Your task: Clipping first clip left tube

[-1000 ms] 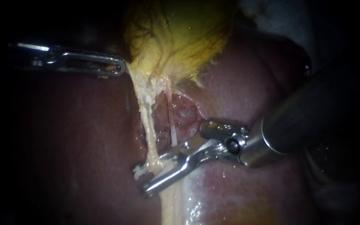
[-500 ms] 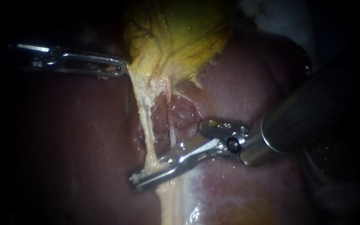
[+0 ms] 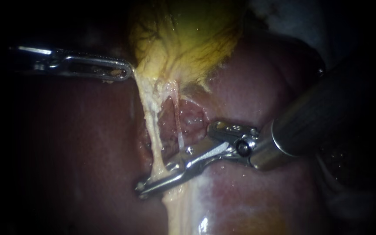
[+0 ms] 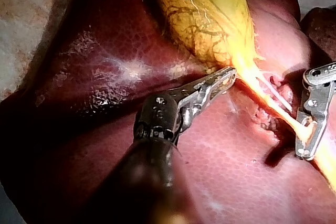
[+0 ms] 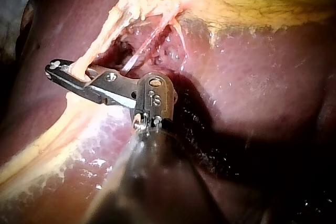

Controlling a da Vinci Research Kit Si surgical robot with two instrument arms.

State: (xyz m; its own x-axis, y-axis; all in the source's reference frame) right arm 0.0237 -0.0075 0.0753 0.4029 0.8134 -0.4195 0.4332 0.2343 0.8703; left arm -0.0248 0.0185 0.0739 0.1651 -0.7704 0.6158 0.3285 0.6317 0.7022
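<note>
The yellow-green gallbladder (image 3: pixel 188 43) hangs over the dark red liver (image 3: pixel 88 152). Two strands run down from its neck: the pale, thicker left tube (image 3: pixel 153 126) and the thin pinkish right tube (image 3: pixel 178 122). My right instrument (image 3: pixel 142 188) reaches in from the right, and its long jaws are shut across the left tube low down. In the right wrist view the left tube (image 5: pixel 113 30) runs into those jaws (image 5: pixel 55 69). My left instrument (image 3: pixel 127 72) holds the edge of the gallbladder's neck with its jaws shut, as the left wrist view (image 4: pixel 228 74) also shows.
The right instrument's thick dark shaft (image 3: pixel 318 122) fills the right side of the endoscope view. Raw pink tissue (image 3: pixel 192 119) lies between and behind the two tubes. A pale glistening band of tissue (image 3: pixel 183 213) continues below the jaws. Pale cloth (image 3: pixel 292 17) shows at the back.
The right instrument's jaws stood open around the left tube a second ago and have shut on it. The tip shifted slightly left. The left instrument has not moved.
</note>
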